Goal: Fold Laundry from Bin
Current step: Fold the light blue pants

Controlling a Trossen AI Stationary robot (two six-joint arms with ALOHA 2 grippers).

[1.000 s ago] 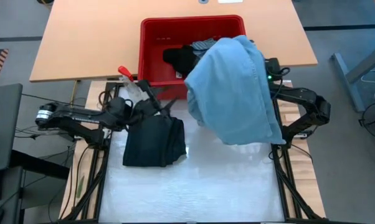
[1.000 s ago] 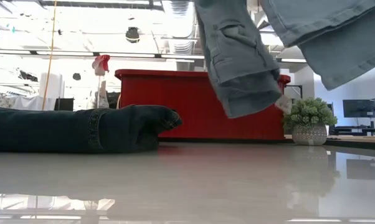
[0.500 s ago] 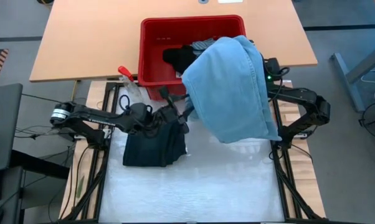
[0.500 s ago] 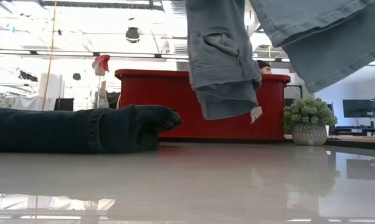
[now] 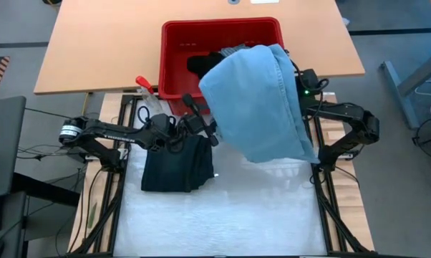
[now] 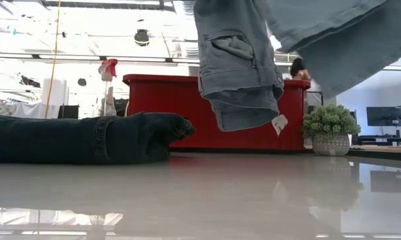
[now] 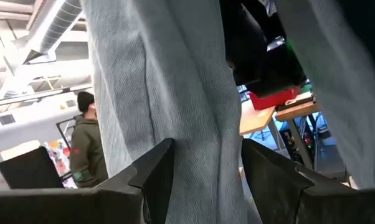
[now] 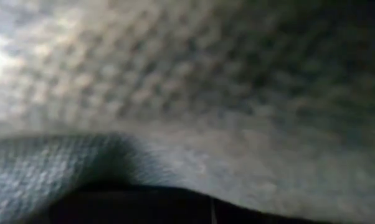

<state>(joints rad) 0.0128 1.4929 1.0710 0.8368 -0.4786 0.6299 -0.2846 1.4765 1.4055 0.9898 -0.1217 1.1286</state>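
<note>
Two arms are busy over the white surface [image 5: 223, 215]. Light blue jeans [image 5: 258, 100] hang in the air at upper centre of the high view, draped over the right arm, whose hand is buried under the cloth; its wrist view is filled with blurred denim weave pressed right up to the lens, and the hand is clenched, grasping the jeans. From table height, a jeans leg with a pocket and a small white tag dangles clear of the surface in front of the red bin [image 6: 214, 113]. Left hand [image 5: 195, 123] sits at centre left of the high view, just beside the jeans' lower left edge, its fingers [image 7: 153, 174] spread apart with a fold of hanging denim between them, not yet pinched. Dark navy garment [image 5: 177, 163] lies folded on the surface below that hand. Black and striped pieces are in the bin at upper centre. Spray bottle [image 5: 147, 89] stands left of the bin.
</note>
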